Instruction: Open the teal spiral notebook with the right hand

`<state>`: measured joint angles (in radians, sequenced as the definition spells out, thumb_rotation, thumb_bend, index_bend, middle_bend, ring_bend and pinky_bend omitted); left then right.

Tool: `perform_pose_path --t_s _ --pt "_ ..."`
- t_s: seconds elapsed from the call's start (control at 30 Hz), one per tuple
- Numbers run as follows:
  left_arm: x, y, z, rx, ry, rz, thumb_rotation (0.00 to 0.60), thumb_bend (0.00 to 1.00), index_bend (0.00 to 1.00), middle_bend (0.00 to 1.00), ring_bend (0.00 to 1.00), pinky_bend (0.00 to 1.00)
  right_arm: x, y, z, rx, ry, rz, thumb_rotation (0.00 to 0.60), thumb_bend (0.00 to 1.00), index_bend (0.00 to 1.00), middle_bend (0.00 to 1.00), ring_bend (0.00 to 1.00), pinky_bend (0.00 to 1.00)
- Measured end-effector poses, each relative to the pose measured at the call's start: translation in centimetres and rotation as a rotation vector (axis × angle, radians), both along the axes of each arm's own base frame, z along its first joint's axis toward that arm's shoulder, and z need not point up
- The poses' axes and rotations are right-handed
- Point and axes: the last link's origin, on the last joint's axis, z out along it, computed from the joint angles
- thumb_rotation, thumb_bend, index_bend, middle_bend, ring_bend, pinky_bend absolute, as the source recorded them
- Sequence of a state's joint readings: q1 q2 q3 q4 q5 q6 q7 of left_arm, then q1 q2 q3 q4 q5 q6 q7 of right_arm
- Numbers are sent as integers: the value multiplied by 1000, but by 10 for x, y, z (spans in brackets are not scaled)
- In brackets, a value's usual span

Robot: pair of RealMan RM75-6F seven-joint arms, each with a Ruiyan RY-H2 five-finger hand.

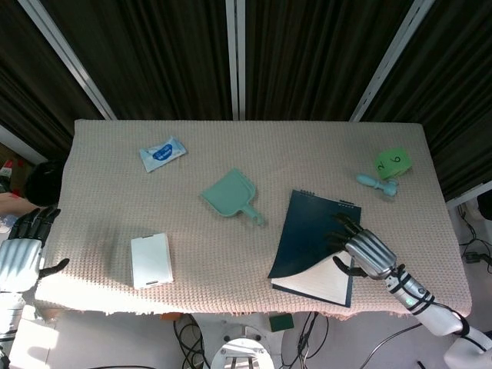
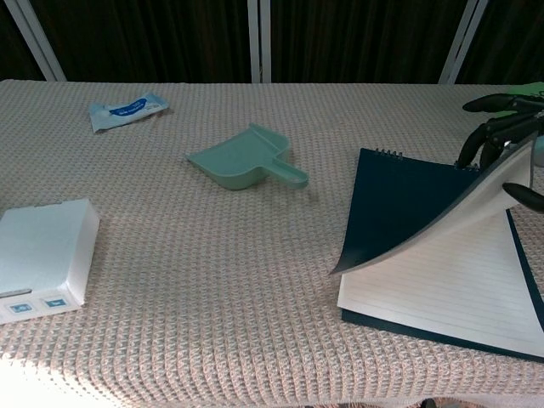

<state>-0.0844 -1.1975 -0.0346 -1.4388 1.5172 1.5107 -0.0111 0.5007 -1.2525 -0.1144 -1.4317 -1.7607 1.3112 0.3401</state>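
right now my right hand (image 1: 367, 251) has its fingers (image 2: 497, 126) pinching the teal cover (image 2: 406, 208) of the spiral notebook (image 1: 317, 246), thumb under it and the rest curled over its edge, so the cover bows up off a lined white page (image 2: 450, 289). the notebook lies near the front right of the tabletop (image 1: 231, 254), turned at a slant, its wire binding at the far end. no writing shows on the cover or the page.

just beyond my hand sits a green block (image 1: 393, 162) with dark handwritten digits that look like "26", and beside it a small pale blue handled thing (image 1: 377, 184) i cannot identify. left of the notebook lies a mint plastic dustpan (image 1: 230, 195), its handle pointing toward the notebook, apart from it. farther back left is a soft blue-and-white packet (image 1: 162, 153); its print is too small to read. near the front left lies a flat white box (image 2: 41, 259) with small blue labels on its front edge, unreadable.

my left hand (image 1: 21, 250) hangs off the left edge of the tabletop, fingers apart, holding nothing. a beige waffle-weave cloth covers the tabletop.
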Motion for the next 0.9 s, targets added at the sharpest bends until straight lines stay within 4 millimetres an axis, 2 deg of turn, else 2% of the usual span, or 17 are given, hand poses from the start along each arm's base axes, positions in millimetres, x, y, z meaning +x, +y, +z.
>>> perform_pose_path --t_s 0.27,0.43,0.7,0.9 --pt "-9 2 2 -1 -6 30 600 59 100 85 68 130 5 -65 -8 -24 -184 -303 600 585 1000 339 0 0" --pt "-15 4 4 -3 -7 52 600 59 99 85 68 130 10 -115 -19 -23 -286 -500 600 592 1000 339 0 0" --pt "-20 12 4 -13 -11 77 600 60 99 85 68 130 23 -190 -18 -149 -427 -650 600 607 1000 317 13 0" --pt "-22 21 4 -18 -15 81 600 59 99 85 68 130 26 -229 -19 -212 -478 -732 600 605 1000 317 13 0"
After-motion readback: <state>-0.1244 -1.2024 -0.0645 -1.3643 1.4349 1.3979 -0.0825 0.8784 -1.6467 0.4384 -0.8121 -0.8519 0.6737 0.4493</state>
